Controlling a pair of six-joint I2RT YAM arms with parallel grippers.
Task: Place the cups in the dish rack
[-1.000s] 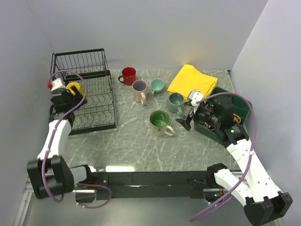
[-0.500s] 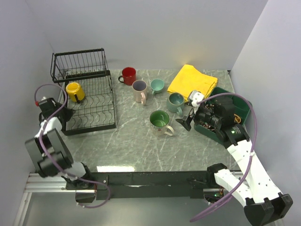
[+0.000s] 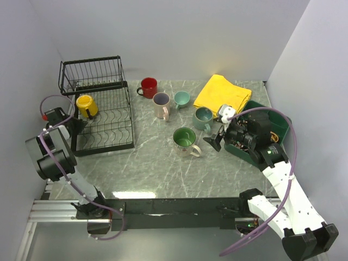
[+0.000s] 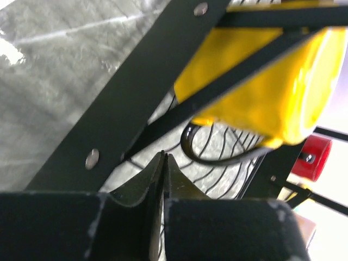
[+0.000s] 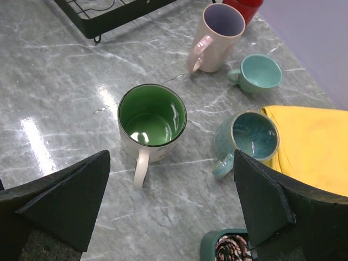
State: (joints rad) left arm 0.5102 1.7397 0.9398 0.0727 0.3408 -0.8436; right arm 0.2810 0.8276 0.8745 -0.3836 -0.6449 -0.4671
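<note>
Pinches left end effector (image 4: 164, 159) shut on nothing beside dish rack (image 3: 109, 132) holding yellow mug (image 3: 86, 104); spreads right end effector (image 3: 215, 140) wide, empty, facing green-lined cream mug (image 5: 151, 123) on surface (image 3: 157, 160).

Bright, even overhead light; soft shadows; white glare streaks on table (image 3: 163, 163); left wrist view close, blurred, yellow mug (image 4: 272, 81) blown out at right edge; right wrist view sharp.

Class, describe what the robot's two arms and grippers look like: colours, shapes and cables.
The left arm and right arm have white link shells joined by rounded black joints, with a purple cable looping along each. The left gripper and right gripper have black, wedge-shaped fingers.
</note>
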